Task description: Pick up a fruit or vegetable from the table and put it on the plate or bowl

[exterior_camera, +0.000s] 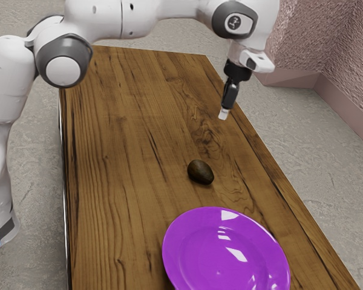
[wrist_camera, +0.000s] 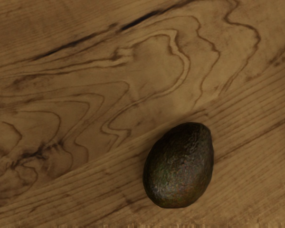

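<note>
From the exterior view's left, our arm (exterior_camera: 60,57) reaches across the wooden table (exterior_camera: 121,151). Near the table's middle the avocado (exterior_camera: 201,172) lies on the bare wood, and the wrist view shows it (wrist_camera: 179,165) below our hand. Our gripper (exterior_camera: 224,113) hangs above the table past the avocado, pointing down and touching nothing. We cannot tell whether it is open or closed. The purple plate (exterior_camera: 230,254) sits near the avocado but apart from it.
</note>
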Robot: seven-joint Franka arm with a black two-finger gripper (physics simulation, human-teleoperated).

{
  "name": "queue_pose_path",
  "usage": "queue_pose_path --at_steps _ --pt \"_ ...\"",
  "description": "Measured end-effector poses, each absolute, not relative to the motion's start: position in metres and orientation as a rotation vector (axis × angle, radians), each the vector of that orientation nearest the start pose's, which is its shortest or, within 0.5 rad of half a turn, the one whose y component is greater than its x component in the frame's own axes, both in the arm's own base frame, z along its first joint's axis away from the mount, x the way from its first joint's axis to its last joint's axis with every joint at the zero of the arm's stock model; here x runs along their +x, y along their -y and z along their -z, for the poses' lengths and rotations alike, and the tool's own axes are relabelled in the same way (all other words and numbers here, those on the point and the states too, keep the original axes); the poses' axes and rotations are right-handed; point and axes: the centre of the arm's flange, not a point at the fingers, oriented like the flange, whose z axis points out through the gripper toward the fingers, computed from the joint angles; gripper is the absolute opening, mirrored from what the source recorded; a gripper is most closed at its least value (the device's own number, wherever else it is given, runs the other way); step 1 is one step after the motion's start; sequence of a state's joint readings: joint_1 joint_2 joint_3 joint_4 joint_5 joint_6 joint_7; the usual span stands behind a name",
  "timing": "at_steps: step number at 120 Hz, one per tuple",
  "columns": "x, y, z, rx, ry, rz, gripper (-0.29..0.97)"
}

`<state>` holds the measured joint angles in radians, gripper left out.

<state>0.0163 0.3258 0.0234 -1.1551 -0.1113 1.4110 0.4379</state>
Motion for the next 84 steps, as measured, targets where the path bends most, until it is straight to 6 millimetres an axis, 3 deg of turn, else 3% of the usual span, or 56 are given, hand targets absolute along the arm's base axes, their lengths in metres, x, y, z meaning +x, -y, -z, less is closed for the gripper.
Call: queue_pose_path --at_steps 11,41,52,68,84 --pt "0.628 0.003 -0.609 -3.178 -0.795 -0.141 0.68" --pt "0.622 0.006 -0.597 -3.162 -0.922 -0.268 0.68" --pt "0.620 0.033 -0.590 -3.096 -1.028 -0.296 0.68" --pt "0.577 0.050 -0.590 -3.024 -1.123 -0.268 0.68" --pt "0.558 0.056 -0.592 -2.976 -1.204 -0.176 0.68"
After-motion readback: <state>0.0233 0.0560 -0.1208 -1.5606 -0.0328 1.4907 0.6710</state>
